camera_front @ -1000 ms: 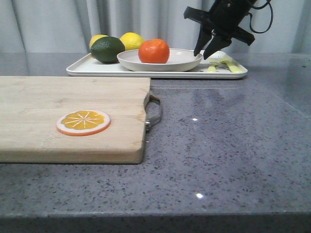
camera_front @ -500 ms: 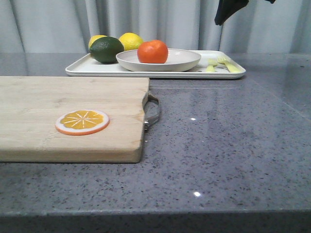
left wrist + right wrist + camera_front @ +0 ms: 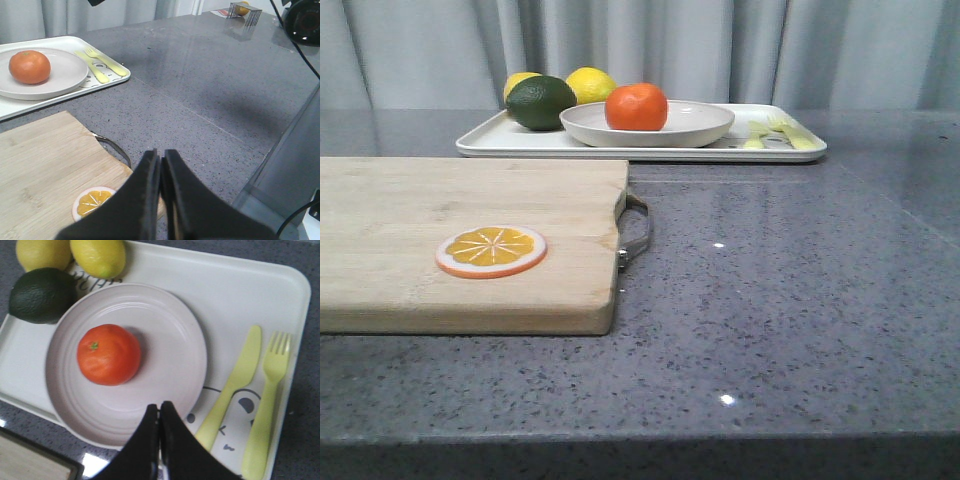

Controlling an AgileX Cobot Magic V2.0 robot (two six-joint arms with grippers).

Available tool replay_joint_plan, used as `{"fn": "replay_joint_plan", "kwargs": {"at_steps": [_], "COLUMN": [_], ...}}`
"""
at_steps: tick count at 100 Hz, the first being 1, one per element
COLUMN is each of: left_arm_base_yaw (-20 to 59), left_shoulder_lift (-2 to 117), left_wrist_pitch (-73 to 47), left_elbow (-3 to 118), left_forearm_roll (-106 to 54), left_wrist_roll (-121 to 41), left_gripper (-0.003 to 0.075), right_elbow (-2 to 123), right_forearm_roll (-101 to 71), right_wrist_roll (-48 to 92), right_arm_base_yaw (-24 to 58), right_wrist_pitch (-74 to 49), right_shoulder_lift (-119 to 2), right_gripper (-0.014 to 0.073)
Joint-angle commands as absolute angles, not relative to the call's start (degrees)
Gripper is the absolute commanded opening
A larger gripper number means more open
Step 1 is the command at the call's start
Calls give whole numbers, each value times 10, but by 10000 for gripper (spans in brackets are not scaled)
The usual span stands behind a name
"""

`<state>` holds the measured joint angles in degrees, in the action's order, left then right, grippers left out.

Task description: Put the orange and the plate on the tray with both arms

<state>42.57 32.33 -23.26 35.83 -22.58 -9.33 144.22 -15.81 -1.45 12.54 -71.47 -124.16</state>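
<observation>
The orange [image 3: 636,106] sits in the off-white plate [image 3: 700,124], which rests on the white tray [image 3: 650,148] at the back of the table. The same orange [image 3: 108,354], plate [image 3: 170,355] and tray [image 3: 240,295] show from above in the right wrist view, and the orange [image 3: 29,66] also shows in the left wrist view. My right gripper [image 3: 159,408] is shut and empty, high above the plate's rim. My left gripper [image 3: 160,155] is shut and empty, above the table near the board's handle. Neither gripper shows in the front view.
A wooden cutting board [image 3: 460,235] with a metal handle and an orange slice disc [image 3: 491,250] fills the near left. Two lemons [image 3: 590,84] and a dark green fruit [image 3: 540,102] lie on the tray's left, a yellow-green knife [image 3: 235,380] and fork [image 3: 265,405] on its right.
The right gripper, open by the plate's right rim one second ago, has risen out of the front view and now is shut. The plate and orange stay on the tray.
</observation>
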Motion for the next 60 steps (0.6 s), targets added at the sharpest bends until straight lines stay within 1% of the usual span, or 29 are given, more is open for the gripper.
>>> {"fn": "replay_joint_plan", "kwargs": {"at_steps": [1,20,42,60], "left_arm_base_yaw": [425,425,425,425], "left_shoulder_lift": [325,325,325,325], "left_wrist_pitch": [-192,-191,-191,-191], "left_elbow": [373,373,373,373], "left_forearm_roll": [-235,-235,-235,-235], "left_wrist_roll": [-95,-95,-95,-95], "left_gripper": [-20,-20,-20,-20], "right_elbow": [1434,1341,1213,1079], "right_forearm_roll": [-183,-191,-191,-191], "right_wrist_roll": [0,17,45,76], "right_arm_base_yaw": [126,126,132,158], "right_wrist_pitch": [-713,-693,-658,-581], "right_shoulder_lift": [-1184,-1119,-1014,-908], "right_gripper": [-39,-39,-39,-39]}}
